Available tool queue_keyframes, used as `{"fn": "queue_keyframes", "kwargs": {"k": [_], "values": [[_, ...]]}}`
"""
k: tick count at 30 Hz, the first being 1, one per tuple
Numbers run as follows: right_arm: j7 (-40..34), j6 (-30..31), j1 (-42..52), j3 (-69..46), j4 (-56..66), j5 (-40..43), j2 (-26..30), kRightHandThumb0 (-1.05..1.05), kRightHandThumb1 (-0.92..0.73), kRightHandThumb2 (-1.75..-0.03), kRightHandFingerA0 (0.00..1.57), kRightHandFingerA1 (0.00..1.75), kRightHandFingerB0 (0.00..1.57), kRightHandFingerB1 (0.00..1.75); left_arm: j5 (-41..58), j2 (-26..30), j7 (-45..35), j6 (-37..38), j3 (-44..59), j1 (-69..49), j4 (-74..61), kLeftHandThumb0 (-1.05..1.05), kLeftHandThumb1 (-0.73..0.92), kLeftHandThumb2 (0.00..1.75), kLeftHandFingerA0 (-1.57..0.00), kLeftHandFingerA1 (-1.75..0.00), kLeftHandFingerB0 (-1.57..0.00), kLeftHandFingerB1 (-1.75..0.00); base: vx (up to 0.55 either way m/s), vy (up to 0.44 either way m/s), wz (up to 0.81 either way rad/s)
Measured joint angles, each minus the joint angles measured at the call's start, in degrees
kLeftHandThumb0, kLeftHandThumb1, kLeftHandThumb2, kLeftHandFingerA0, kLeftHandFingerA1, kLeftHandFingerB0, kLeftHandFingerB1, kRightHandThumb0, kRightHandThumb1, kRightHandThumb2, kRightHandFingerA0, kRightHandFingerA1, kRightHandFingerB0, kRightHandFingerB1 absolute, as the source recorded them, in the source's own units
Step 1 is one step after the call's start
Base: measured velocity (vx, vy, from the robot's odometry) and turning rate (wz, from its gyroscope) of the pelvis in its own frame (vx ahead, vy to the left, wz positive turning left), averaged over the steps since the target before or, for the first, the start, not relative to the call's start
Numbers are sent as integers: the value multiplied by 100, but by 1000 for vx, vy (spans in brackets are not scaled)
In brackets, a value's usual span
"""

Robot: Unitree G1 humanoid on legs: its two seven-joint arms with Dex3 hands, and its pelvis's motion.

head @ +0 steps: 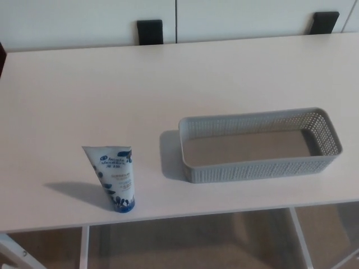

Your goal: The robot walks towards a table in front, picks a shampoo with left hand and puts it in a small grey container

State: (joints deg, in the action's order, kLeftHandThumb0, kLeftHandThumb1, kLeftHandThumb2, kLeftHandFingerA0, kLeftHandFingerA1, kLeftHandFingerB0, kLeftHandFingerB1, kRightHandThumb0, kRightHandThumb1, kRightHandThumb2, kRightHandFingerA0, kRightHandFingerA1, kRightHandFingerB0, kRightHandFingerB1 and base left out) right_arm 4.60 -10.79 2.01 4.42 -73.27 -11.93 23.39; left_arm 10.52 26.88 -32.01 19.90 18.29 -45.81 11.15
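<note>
Out of view on both sides, neither of my hands shows, so I cannot tell whether they are open or closed. Left of the grey mesh basket (261,168), well apart from it, the shampoo tube (115,178) stands upright on its cap. It looks light, soft and slick, so I would grip low, just above the stiffer cap.

Pale desk (168,84) filled the view; behind its far edge sat one black block (150,32), and a second black block (326,22) off toward its right corner.
</note>
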Motion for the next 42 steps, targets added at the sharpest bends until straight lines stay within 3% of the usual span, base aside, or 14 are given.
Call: {"fn": "queue_keyframes", "kwargs": {"k": [16, 17, 21, 22, 27, 28, 29, 30, 32, 33, 36, 37, 38, 42], "values": [[1, -4, -15, 1, -2, 1, -25, -20, -69, -60, 64, 44, 49, 39, 1460, 18, -253, -10, 1066, -131, -2924, -54, 38, 64, -19, -46, -11, -35, 0, 0, 0], [1, -5, -16, 1, -2, 0, -25, -19, -70, -60, 63, 45, 49, 39, 1543, 49, -254, -19, 1109, -65, -3031, -29, 26, 83, -3, -50, 0, -49, 0, 0, 0], [3, -7, -14, -3, -2, 1, -24, -20, -70, -60, 65, 45, 50, 39, 1909, 341, -248, -173, 1259, 477, -3405, -27, 26, 82, -4, -51, 0, -49, 0, 0, 0], [5, -8, -16, -3, -3, 1, -23, -19, -70, -60, 64, 45, 49, 39, 2012, 465, -245, -257, 1263, 703, -3466, -50, 31, 64, -7, -43, -11, -25, 0, 0, 0], [21, -12, -22, -10, -15, 0, -1, -18, -70, -61, 61, 44, 48, 39, 2245, 839, -260, -673, 984, 1848, -3205, -54, 37, 67, -5, -40, -9, -19, 0, 0, 0], [27, -12, -23, -11, -16, 0, 10, -19, -70, -60, 62, 45, 48, 39, 2247, 875, -273, -757, 896, 2032, -3081, -50, 42, 53, -8, -32, -4, -24, 0, 0, 0], [31, -12, -21, -13, -17, 0, 19, -20, -71, -61, 62, 44, 47, 38, 2247, 894, -283, -810, 842, 2132, -3004, -50, 34, 72, -1, -35, -4, -21, 0, 0, 0], [38, -11, -19, -16, -23, 1, 36, -20, -71, -61, 62, 45, 47, 38, 2242, 921, -308, -904, 736, 2298, -2850, -55, 41, 55, -6, -30, -3, -23, 0, 0, 0], [52, -8, -20, -15, -30, -1, 57, -20, -71, -61, 63, 44, 47, 38, 2196, 932, -344, -1038, 548, 2509, -2591, -57, 43, 54, -7, -31, -2, -24, 0, 0, 0], [57, -8, -21, -10, -33, -3, 61, -19, -70, -60, 64, 45, 48, 39, 2146, 934, -361, -1086, 458, 2569, -2480, -53, 35, 74, -1, -34, -3, -20, 0, 0, 0], [71, -9, -21, -6, -36, -5, 64, -20, -69, -60, 63, 45, 48, 39, 2035, 938, -405, -1166, 275, 2687, -2253, -52, 34, 74, -1, -34, -3, -21, 0, 0, 0], [74, -11, -23, -7, -36, -5, 66, -19, -69, -60, 63, 45, 49, 39, 1989, 936, -424, -1183, 218, 2738, -2176, -57, 42, 53, -6, -31, -2, -24, 0, 0, 0], [76, -12, -27, -9, -41, -5, 67, -20, -70, -60, 63, 45, 48, 38, 1958, 935, -435, -1196, 176, 2772, -2125, -53, 35, 75, -2, -32, -2, -19, 0, 0, 0], [91, -9, -58, -13, -65, -5, 68, -19, -70, -60, 63, 45, 47, 38, 1840, 916, -481, -1262, -52, 2966, -1896, -55, 35, 75, -2, -32, -2, -18, 0, 0, 0]]}}
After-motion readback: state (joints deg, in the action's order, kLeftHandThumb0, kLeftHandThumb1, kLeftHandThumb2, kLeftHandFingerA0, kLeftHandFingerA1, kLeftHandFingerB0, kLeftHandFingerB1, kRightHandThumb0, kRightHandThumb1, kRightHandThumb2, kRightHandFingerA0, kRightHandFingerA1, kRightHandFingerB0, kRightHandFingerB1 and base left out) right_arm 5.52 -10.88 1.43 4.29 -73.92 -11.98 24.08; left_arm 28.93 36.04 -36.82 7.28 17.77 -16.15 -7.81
